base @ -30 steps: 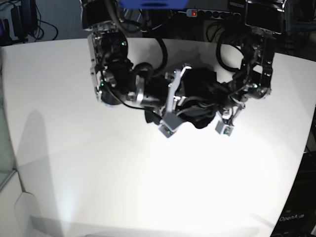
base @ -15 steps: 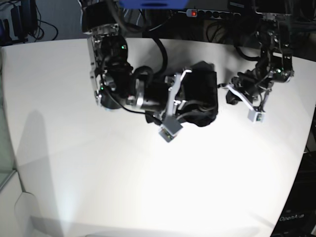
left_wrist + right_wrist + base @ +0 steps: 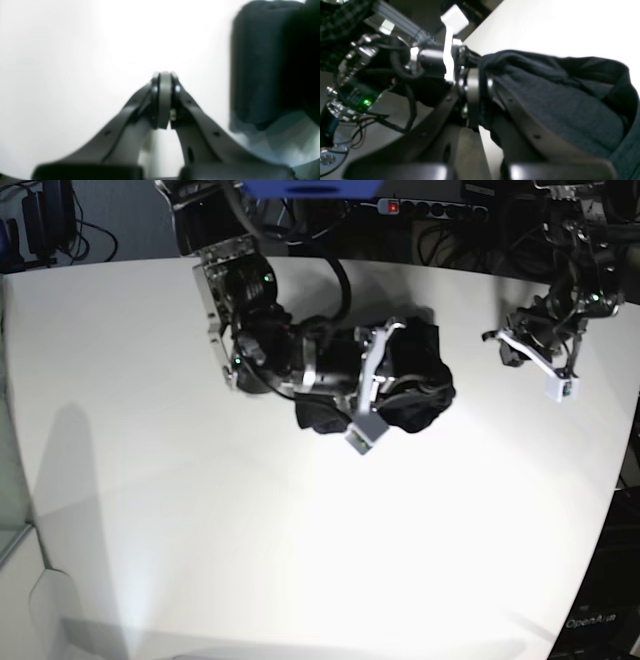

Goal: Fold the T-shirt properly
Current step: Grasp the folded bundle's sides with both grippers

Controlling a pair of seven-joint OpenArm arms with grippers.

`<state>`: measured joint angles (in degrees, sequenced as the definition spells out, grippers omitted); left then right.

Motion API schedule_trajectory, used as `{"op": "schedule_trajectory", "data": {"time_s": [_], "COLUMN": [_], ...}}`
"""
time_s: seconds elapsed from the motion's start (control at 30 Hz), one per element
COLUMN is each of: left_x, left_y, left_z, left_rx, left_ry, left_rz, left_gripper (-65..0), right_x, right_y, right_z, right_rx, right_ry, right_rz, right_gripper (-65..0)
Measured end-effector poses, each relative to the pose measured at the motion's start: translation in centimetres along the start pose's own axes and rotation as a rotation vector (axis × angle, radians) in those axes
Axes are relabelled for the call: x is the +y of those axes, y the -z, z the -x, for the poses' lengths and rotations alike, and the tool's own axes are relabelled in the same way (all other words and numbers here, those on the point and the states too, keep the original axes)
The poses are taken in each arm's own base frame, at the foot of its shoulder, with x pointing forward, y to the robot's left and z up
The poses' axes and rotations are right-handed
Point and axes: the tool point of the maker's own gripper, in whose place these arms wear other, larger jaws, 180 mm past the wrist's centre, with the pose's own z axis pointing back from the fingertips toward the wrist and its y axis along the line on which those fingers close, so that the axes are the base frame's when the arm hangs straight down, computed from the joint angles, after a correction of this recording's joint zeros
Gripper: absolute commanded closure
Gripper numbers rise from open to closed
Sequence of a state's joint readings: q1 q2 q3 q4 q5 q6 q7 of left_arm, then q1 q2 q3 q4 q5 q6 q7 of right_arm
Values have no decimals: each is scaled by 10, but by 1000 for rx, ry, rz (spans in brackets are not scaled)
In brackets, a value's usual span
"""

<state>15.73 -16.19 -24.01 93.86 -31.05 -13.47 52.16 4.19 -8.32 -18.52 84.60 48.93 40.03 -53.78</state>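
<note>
Since the earlier frames, the left gripper (image 3: 510, 348) has drawn away from the T-shirt (image 3: 415, 375) and now hangs well apart from it toward the table's (image 3: 150, 510) edge, while the right gripper (image 3: 385, 385) has stayed at the garment, which we see bunched a little more tightly under it.

We describe the T-shirt as a soft, thin black fabric, gathered into a rounded, lumpy heap with rolled folds and no flat panel showing. In the right wrist view the cloth (image 3: 570, 110) shows a fine, slightly fuzzy knit, with a thick rolled edge running across its top. The heap lies on the smooth, matte white table, toward its far side and near the middle of its width.

We see the right gripper's (image 3: 477, 100) dark, flat fingers clenched on a fold of the T-shirt, with fabric pressed between them at the tips. A white bracket (image 3: 372, 395) on that arm stands over the heap.

We see the left gripper's (image 3: 164, 100) fingers pressed fully together with nothing between them, above bare table. In that wrist view the T-shirt (image 3: 260, 65) appears as a blurred dark mass beside the gripper, not touching it.
</note>
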Motion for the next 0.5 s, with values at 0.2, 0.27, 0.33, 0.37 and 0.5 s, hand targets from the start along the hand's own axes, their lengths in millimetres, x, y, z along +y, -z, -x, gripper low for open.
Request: {"op": "schedule_trajectory", "data": {"time_s": [0.2, 0.27, 0.33, 0.37, 0.5], "left_x": [14, 15, 15, 16, 17], "left_y": [-6, -7, -7, -8, -9], "left_z": [1, 4, 8, 11, 14], "left_rx": [1, 7, 17, 22, 26], "left_ry": [1, 0, -1, -2, -3], "left_rz": [-33, -32, -35, -37, -37], "left_gripper": [0, 0, 0, 0, 0], "right_x": [16, 16, 10, 6, -12], "right_y": [12, 15, 17, 18, 22], "right_z": [1, 5, 10, 14, 32], "right_rx": [-6, -3, -4, 3, 47], "right_ry": [-14, 7, 37, 54, 118], "right_rz": [-51, -58, -53, -49, -25], "right_gripper": [-2, -3, -4, -5, -69]}}
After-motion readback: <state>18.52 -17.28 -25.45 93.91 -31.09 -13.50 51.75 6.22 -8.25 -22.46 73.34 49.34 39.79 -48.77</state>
